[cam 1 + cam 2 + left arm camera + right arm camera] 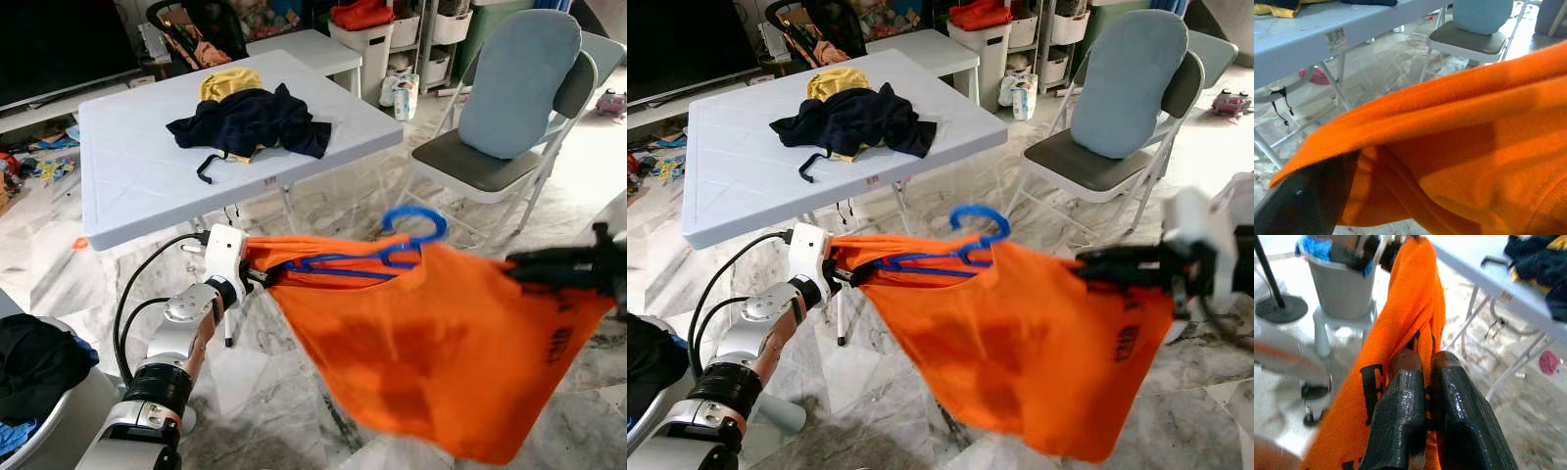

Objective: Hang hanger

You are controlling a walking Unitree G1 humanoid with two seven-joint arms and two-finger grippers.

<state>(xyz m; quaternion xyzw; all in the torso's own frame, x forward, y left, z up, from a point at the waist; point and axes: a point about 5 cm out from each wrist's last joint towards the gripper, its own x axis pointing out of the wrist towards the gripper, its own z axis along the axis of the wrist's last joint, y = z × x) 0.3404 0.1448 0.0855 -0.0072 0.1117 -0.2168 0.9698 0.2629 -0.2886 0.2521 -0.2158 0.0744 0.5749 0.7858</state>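
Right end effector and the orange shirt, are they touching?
Touching. The right wrist view shows the right end effector shut, with the orange shirt pinched between its fingers.

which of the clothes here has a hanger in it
The orange shirt, stretched between the left pincer and right pincer, has the blue hanger; the dark clothes lie loose.

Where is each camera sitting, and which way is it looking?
Left eye view: on the head, looking forward and down at the orange shirt on its blue hanger; the silver left arm and left gripper show.
Right eye view: beside it, same scene; right gripper pinches the shirt.
Left wrist view: along the left gripper, close on orange cloth, with the white table and folding chair beyond.
Right wrist view: along two black fingers shut on the shirt.
Shared: all see the shirt and table.
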